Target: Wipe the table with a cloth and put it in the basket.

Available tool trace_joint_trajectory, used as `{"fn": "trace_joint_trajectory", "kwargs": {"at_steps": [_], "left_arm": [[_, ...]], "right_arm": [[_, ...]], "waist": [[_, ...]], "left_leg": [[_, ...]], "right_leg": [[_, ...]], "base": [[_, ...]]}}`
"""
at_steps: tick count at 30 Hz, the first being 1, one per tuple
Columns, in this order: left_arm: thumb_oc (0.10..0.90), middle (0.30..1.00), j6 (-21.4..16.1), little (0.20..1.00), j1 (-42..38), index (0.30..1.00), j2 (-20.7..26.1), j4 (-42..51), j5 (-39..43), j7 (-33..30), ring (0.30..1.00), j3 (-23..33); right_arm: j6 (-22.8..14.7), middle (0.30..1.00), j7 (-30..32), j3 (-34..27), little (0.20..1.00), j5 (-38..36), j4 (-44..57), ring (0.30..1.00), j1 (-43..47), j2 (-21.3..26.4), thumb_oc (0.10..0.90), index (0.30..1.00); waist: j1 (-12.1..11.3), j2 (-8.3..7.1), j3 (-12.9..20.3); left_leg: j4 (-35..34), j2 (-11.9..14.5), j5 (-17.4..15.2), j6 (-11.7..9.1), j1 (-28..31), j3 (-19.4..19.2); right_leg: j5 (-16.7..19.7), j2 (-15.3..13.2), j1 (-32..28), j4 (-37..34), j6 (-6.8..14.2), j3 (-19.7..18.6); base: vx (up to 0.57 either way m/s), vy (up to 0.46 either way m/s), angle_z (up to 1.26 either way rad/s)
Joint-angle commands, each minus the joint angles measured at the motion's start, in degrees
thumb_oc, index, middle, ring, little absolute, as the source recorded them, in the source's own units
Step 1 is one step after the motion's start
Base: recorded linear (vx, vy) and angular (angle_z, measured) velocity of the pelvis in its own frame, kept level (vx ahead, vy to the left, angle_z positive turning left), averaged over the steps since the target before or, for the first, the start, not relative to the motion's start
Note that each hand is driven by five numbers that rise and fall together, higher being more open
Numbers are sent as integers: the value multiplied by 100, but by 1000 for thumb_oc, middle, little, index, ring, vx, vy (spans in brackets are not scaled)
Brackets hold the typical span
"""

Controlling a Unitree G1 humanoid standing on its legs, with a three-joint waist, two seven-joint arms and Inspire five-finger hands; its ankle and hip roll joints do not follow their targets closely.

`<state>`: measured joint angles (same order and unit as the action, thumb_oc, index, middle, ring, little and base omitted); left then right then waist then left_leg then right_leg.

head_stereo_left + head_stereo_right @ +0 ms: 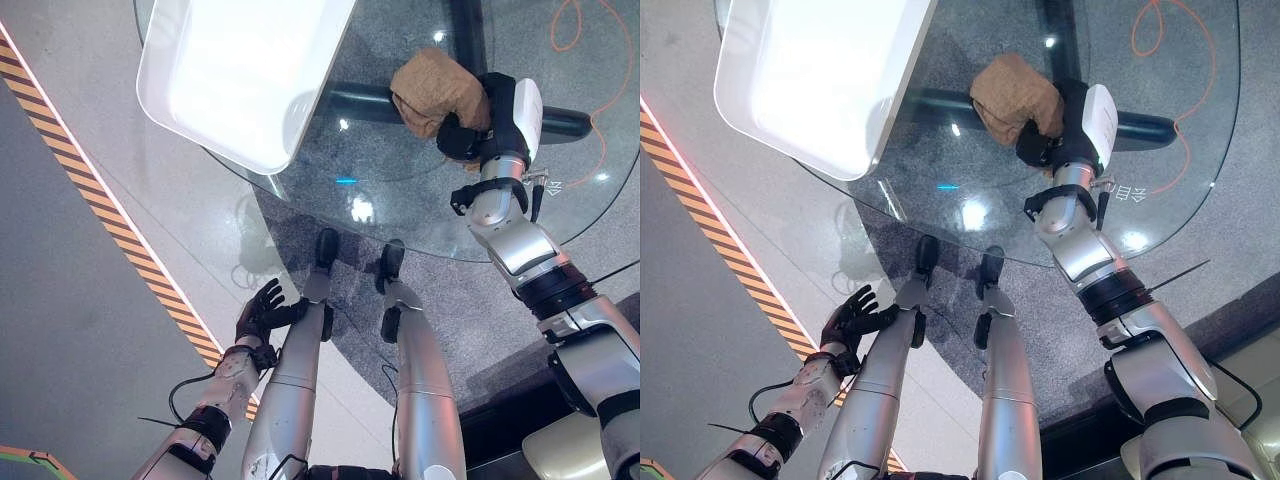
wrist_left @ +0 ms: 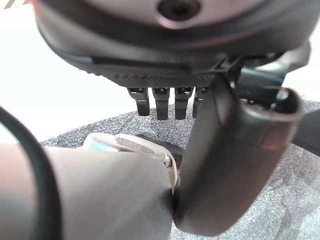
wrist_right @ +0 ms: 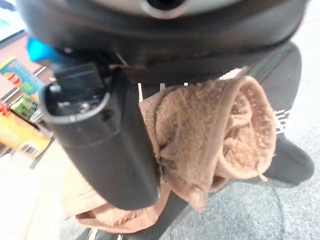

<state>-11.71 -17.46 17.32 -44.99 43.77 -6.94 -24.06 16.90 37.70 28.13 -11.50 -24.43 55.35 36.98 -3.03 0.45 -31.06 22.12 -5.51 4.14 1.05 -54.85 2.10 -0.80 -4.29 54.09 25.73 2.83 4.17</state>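
A brown terry cloth (image 1: 432,88) is bunched up over the round glass table (image 1: 400,190), and my right hand (image 1: 470,135) is shut on it. The right wrist view has the cloth (image 3: 215,140) wadded between the thumb (image 3: 100,145) and the curled fingers. A white rectangular basket (image 1: 240,70) stands on the table's far left part, to the left of the cloth. My left hand (image 1: 262,312) hangs low beside the table with its fingers spread, holding nothing; its fingers (image 2: 162,102) are straight in the left wrist view.
A black-and-yellow striped line (image 1: 110,220) runs across the floor at the left. An orange line is printed on the glass at the far right. The table's dark base bar (image 1: 370,100) shows through the glass.
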Motion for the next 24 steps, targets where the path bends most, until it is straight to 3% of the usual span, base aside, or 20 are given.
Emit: {"fn": "trace_joint_trajectory", "kwargs": {"at_steps": [1,7,12,18,24], "left_arm": [[800,900,-55,900,967,900,-40,-81,113,13,900,44],[800,900,-109,900,1030,900,-23,-74,189,58,900,51],[800,900,-75,900,961,900,-29,-43,237,7,900,2],[800,900,-37,900,880,900,-95,-104,195,15,900,10],[800,900,-41,900,847,900,-200,-159,133,43,900,5]], "right_arm": [[-130,300,1167,-883,200,-155,-147,300,-24,1088,100,300],[-618,300,2013,-1493,200,-640,-281,300,-402,1156,100,300],[-850,300,2277,-1667,200,-646,-318,300,-443,1104,100,300],[-840,300,2136,-1551,200,-534,-235,300,-241,1020,100,300],[-578,300,1721,-1195,200,-303,85,300,28,815,100,300]], "waist": [[-30,192,126],[33,216,126],[45,244,126],[25,283,126],[-31,311,126]], "left_leg": [[146,-92,-676,238,252,-155],[157,-93,-725,246,256,-185],[160,-107,-729,259,255,-197],[130,-122,-723,235,306,-187],[102,-127,-684,218,300,-181]], "right_leg": [[452,254,-52,-494,109,5],[452,260,-50,-516,126,-37],[473,251,-50,-545,131,-45],[451,220,-98,-575,130,-38],[396,197,-87,-552,88,-5]], "base": [[0,0,0],[0,0,-1],[-1,-6,-10],[-2,-2,-5],[0,0,0]]}}
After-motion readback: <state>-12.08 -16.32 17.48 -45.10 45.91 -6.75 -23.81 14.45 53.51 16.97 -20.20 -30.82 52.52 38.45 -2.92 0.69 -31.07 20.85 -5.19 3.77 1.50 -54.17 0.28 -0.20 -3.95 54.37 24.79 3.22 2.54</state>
